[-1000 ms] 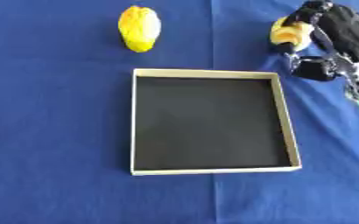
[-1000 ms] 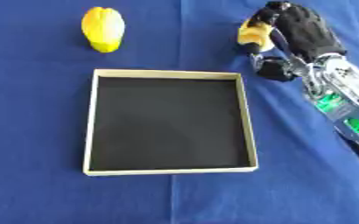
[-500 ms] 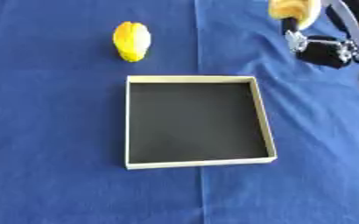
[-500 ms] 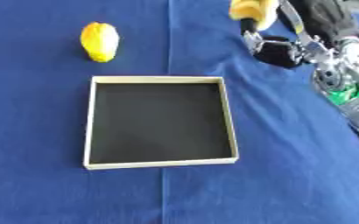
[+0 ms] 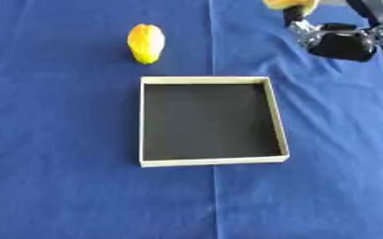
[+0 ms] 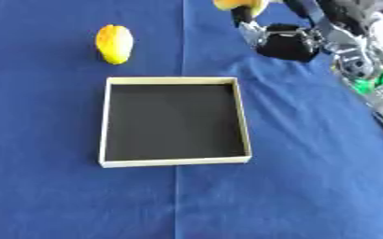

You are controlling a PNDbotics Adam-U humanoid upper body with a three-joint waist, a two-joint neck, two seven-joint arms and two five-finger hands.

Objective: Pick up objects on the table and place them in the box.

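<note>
Box [image 5: 276,116]: rectangular, shallow, pale cream rim, black floor; sits flat at the centre of the surface; nothing inside it.
Muffin [image 5: 145,42]: yellow-orange, tapering to its base, long axis running roughly 12 to 6 o'clock; lies on the cloth at 11 o'clock from the box, near its far left corner but apart from the rim; no hand touches it.
Bread roll [image 6: 240,4]: yellow-orange, cut off by the top edge of both views; sits at 1 o'clock from the box, well beyond its far right corner; held up at the tip of the right hand.
Right hand [image 6: 286,43]: black with silver parts, enters from the upper right corner; dark palm block lies at 2 o'clock from the box, outside the rim; fingers [image 6: 245,21] reach toward 10 o'clock and appear closed around the bread roll, though their tips run out of view at the top edge.
Right forearm [image 6: 366,70]: silver and black with green parts, extends toward 4 o'clock along the right edge of the right eye view.
Left hand: appears in neither view.
Surface [image 5: 64,177]: covered by a blue cloth with a straight crease running 12 to 6 o'clock, passing under the box.
</note>
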